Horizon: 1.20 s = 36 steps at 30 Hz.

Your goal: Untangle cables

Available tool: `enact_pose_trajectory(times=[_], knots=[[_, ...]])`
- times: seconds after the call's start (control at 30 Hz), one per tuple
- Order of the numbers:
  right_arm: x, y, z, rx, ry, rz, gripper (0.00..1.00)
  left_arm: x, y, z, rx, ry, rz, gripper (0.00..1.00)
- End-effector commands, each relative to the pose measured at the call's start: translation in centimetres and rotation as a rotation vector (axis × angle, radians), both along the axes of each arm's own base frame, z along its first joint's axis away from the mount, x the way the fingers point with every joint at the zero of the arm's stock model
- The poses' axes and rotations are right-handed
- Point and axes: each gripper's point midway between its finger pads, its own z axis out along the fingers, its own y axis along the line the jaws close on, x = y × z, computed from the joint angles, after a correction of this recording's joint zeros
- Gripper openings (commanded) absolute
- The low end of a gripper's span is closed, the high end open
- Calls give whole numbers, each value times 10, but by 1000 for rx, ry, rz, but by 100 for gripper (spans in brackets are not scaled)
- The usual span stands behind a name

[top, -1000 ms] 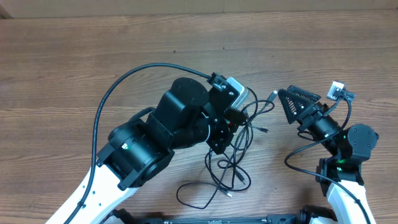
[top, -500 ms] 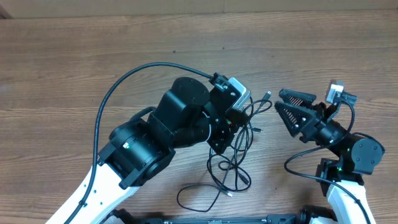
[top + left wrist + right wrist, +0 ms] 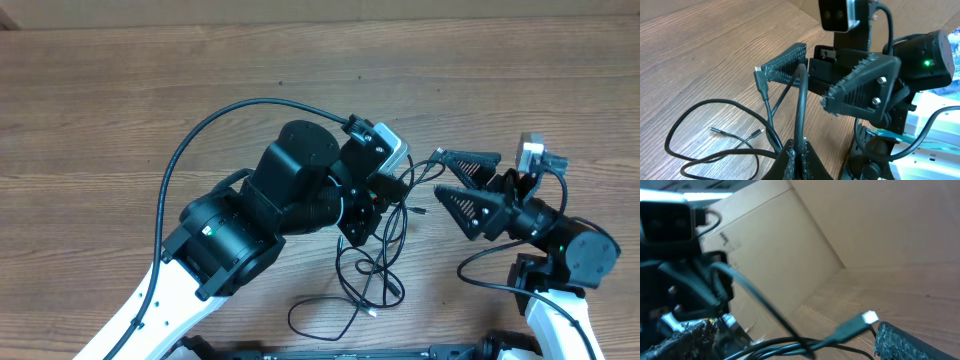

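The cables are thin black cords in a loose tangle on the wooden table below my left gripper. My left gripper is shut on one black cable, which rises from between its fingertips. A strand with a silver-tipped plug reaches to the right. My right gripper is wide open, and the plug lies by its upper finger. In the right wrist view the plug hangs between the open fingers, close to the right finger. In the left wrist view the plug sits by one finger of the right gripper.
A thick black cable fixed to the left arm arcs over the table. Small plug ends lie on the wood. A cardboard wall stands behind the table. The right arm's base is at the lower right.
My right gripper has opened wide and shifted a little left and down in the overhead view, its fingers now on either side of the plug strand. The left gripper keeps its hold on the cable.
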Motion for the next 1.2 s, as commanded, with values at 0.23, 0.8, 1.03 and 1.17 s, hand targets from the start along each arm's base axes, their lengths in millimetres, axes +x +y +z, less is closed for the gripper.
enact_pose_trajectory(times=[0.23,0.8,1.03,1.17], knots=[[-12,5,5,-45,-69,46,100,-4,-6,12,-40,-20,-49,4],[6,-2,1,-37,-92,-24,100,-12,-10,13,-60,6,-93,4],[0,7,1,-45,-99,18,100,0,-21,-7,-34,79,-75,4],[-5,14,2,-48,-113,50,100,1,-30,-9,-51,85,-104,4]])
